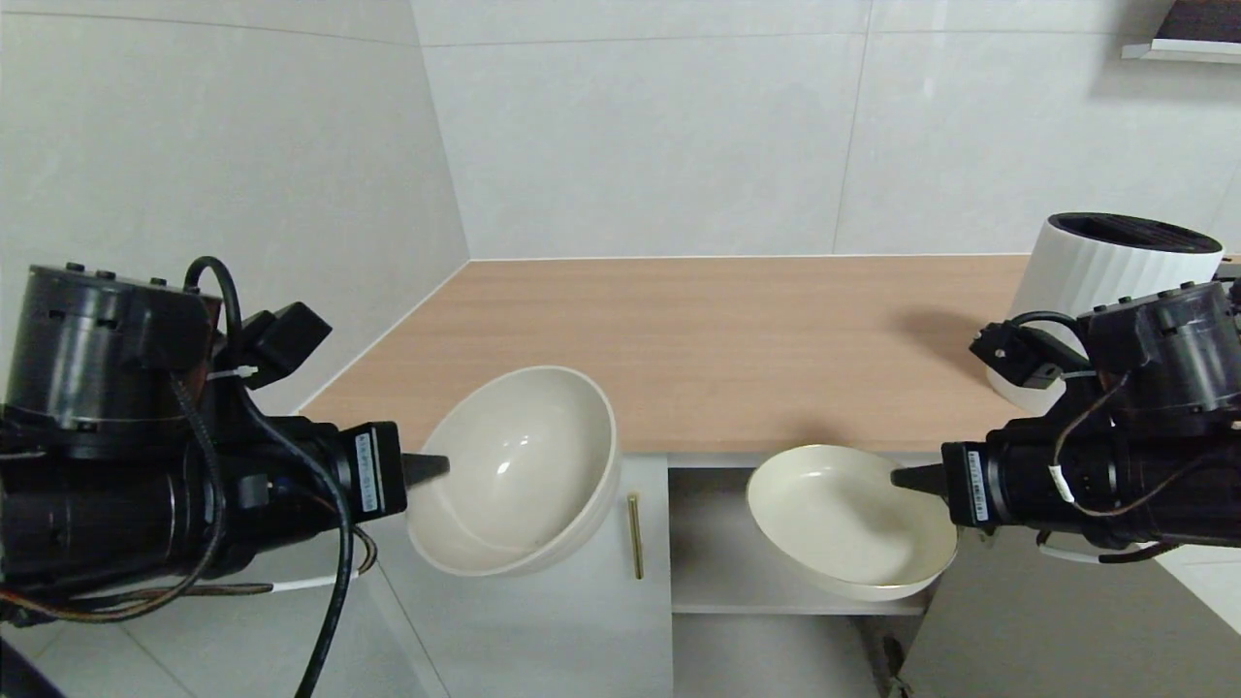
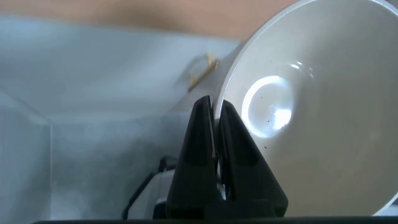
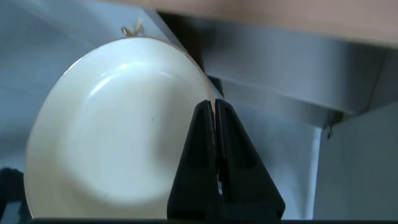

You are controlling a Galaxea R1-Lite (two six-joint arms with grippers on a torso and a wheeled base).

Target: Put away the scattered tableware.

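Left pincer (image 1: 427, 468): jaws clamped on the rim of the deep bowl (image 1: 524, 465). The bowl hangs off the fingertips, tipped on edge, with its hollow facing up and back toward us.

Right pincer (image 1: 911, 477): jaws pinched on the rim of the shallow plate (image 1: 843, 519). The plate juts out past the tips toward the other arm, tilted, in front of the open cabinet bay (image 1: 708, 523).

Both pieces are in the air, at the front edge of the countertop (image 1: 698, 330).

We judge the step in hand to be stowing, plate first, since the bay lies just beyond the right pincer's tips. We would level the plate, slide it in above the shelf (image 1: 717, 608), lower it until it rests, then let go. Rim-only grips are thin, so slow wrist turns should stop either piece pivoting. The bowl, ahead of the left pincer, sits just beside the brass handle (image 1: 635, 536) and should stay clear of it.

Both pieces are cream, glossy, and unchipped as far as we can see. The bowl shows a bright glint at its bottom.
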